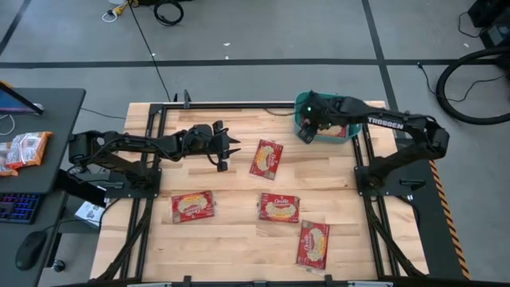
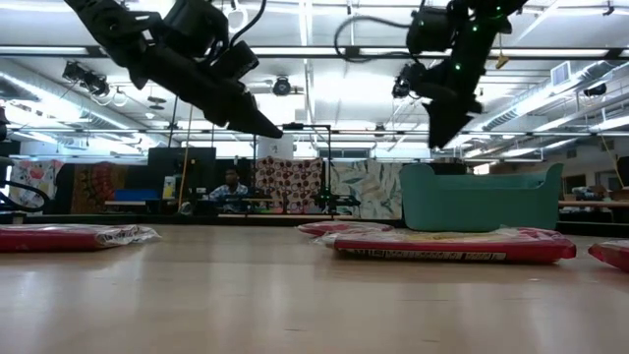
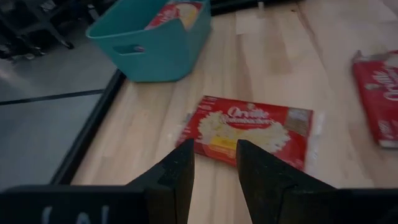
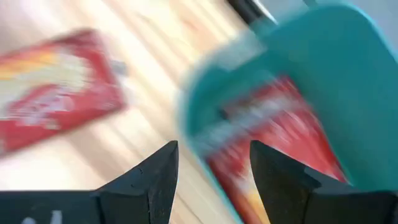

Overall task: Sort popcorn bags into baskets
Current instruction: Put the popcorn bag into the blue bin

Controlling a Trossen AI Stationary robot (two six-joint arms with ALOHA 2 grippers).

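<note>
The teal plastic rectangular bin with rounded corners (image 1: 341, 127) sits at about one o'clock on the pale wooden slatted table (image 1: 231, 239), near its far right corner; at least one flat red popcorn packet with a cream-yellow centre (image 3: 176, 14) lies inside it (its label is too blurred to read). The right gripper (image 1: 307, 131) hangs above the bin's left rim, its fingers (image 4: 152, 180) parted by a moderate gap and holding nothing. The left gripper (image 1: 223, 153) hovers above the table at roughly eleven o'clock from the centre, its fingers (image 3: 177, 180) a narrow gap apart and empty; just to its three o'clock lies a red packet (image 1: 266, 159), flat on the wood. Three more red packets lie on the near half: one at seven o'clock (image 1: 192, 206), one near the centre at six o'clock (image 1: 279, 207), and one at five o'clock (image 1: 313, 244), all apart from each other.
</note>
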